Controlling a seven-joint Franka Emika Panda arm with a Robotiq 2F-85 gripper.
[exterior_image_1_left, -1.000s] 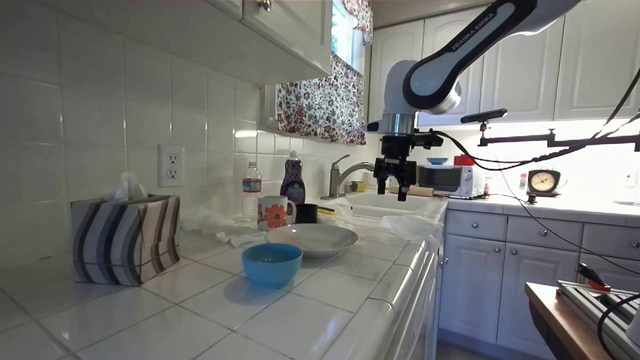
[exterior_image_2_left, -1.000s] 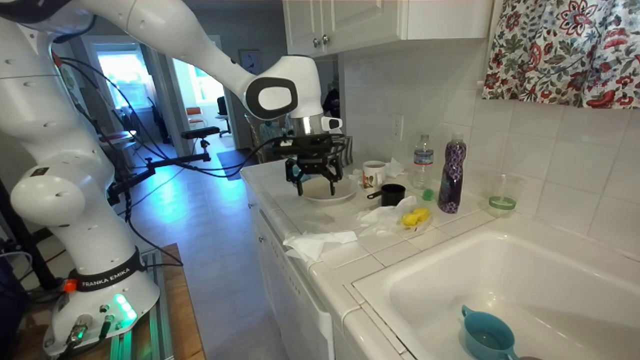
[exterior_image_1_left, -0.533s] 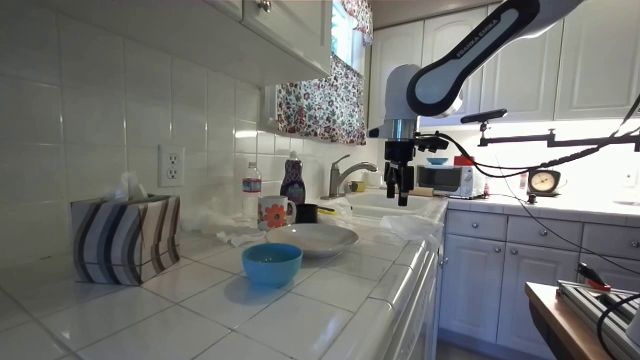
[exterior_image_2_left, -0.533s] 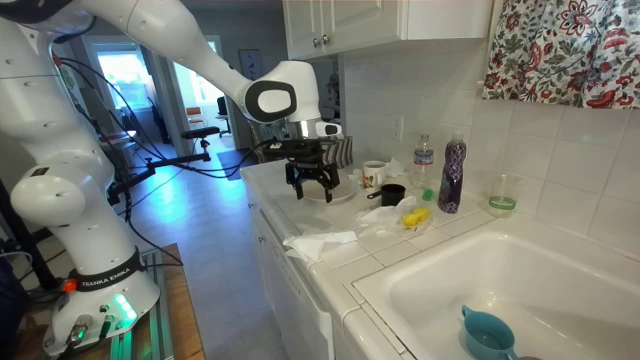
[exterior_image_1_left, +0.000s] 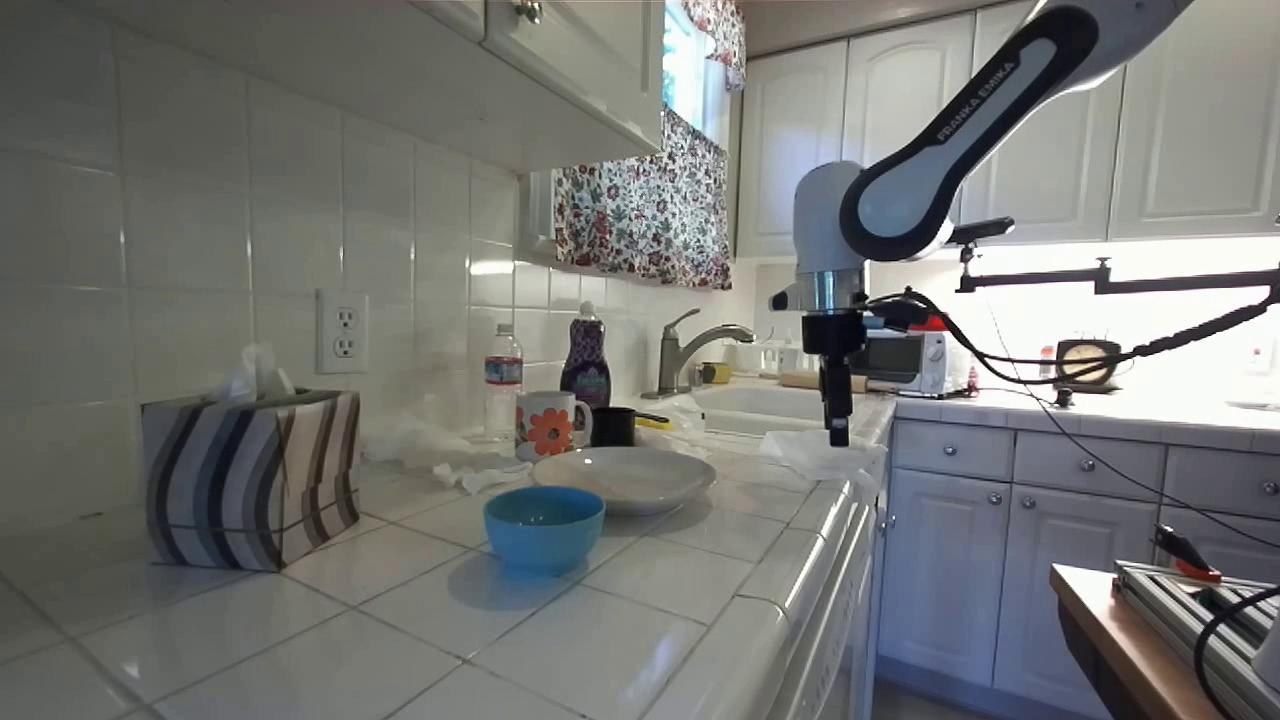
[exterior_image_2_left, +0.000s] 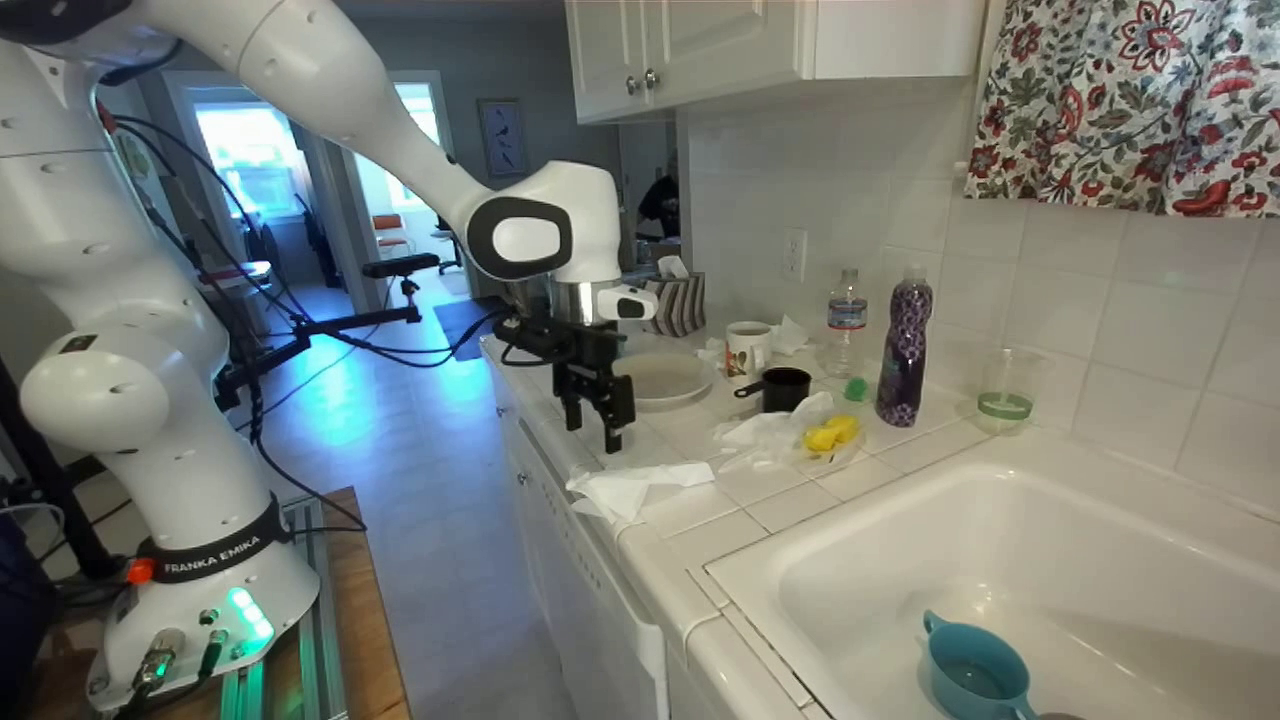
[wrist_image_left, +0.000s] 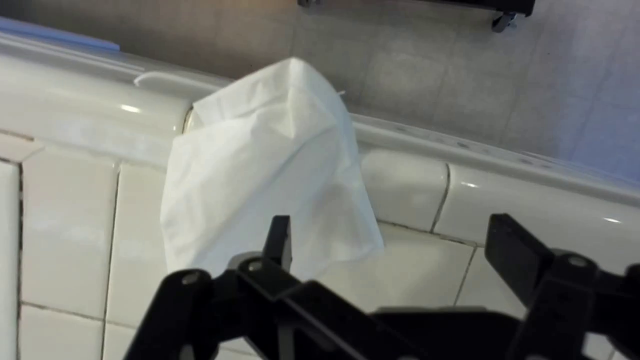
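My gripper (wrist_image_left: 391, 235) is open over the tiled counter, with nothing between its fingers. Nearest to it lies a crumpled white sheet of paper or cloth (wrist_image_left: 270, 175), draped over the counter's front edge. In the wrist view one finger overlaps the sheet's lower part; the other is over bare tile. An exterior view has the gripper (exterior_image_2_left: 593, 435) above the counter edge, between the sheet (exterior_image_2_left: 640, 487) and a pale plate (exterior_image_2_left: 662, 378). Seen edge-on in an exterior view, the gripper (exterior_image_1_left: 838, 435) is in front of the sheet (exterior_image_1_left: 795, 452); contact cannot be made out.
A blue bowl (exterior_image_1_left: 545, 530) and striped tissue box (exterior_image_1_left: 255, 480) stand on the counter. Towards the wall are a flowered mug (exterior_image_2_left: 747, 352), black cup (exterior_image_2_left: 785, 388), water bottle (exterior_image_2_left: 847, 318), purple bottle (exterior_image_2_left: 905, 350) and yellow sponge (exterior_image_2_left: 830, 433). A blue cup (exterior_image_2_left: 975, 670) is in the sink.
My gripper has come down, swung towards the counter's front edge near the white sheet, and turned about its vertical axis. The jaws stay open; the objects on the counter have not moved.
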